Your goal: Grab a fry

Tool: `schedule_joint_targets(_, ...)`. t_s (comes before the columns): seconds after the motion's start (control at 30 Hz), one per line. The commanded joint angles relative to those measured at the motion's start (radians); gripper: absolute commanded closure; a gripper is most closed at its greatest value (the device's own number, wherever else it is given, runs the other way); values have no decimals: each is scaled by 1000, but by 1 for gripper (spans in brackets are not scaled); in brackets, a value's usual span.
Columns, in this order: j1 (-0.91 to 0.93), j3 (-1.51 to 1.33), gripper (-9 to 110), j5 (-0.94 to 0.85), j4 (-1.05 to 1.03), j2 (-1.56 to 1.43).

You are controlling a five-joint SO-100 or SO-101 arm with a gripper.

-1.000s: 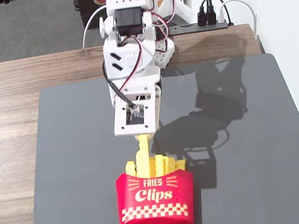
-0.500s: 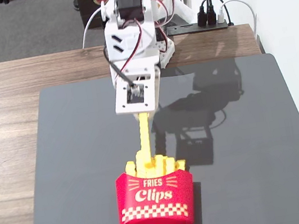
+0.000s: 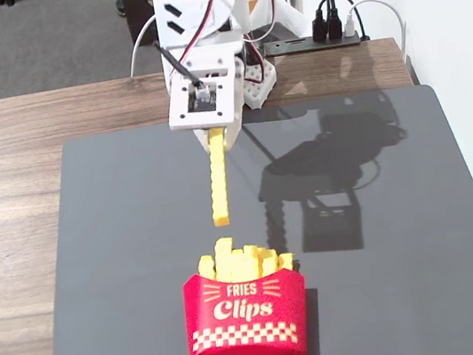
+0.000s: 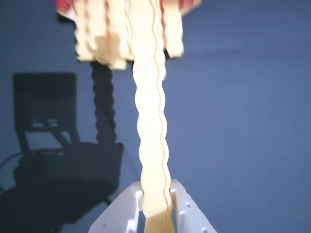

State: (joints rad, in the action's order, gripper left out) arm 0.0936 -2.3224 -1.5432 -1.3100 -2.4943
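Note:
My white gripper (image 3: 215,134) is shut on one end of a bright yellow crinkle-edged fry (image 3: 217,180) and holds it in the air above the dark mat, its free end pointing down toward the carton. The red "Fries Clips" carton (image 3: 246,320) lies on the mat below, with several more yellow fries (image 3: 243,262) sticking out of its top. In the wrist view the held fry (image 4: 151,121) runs up from between my two white fingers (image 4: 184,208), gripper (image 4: 156,201), and the carton's fries (image 4: 104,39) show blurred at the top.
A dark grey mat (image 3: 407,231) covers most of the wooden table (image 3: 10,222). The arm's base, cables and a black power strip (image 3: 322,38) stand at the back. A white wall runs along the right side.

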Motion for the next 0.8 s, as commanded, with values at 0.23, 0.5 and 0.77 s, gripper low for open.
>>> schedule_joint_targets(0.23,-18,245,101,3,-95,77)
schedule_joint_targets(0.5,-55,296,101,20,-114,109)
schedule_joint_targets(0.77,-57,296,101,20,-92,138)
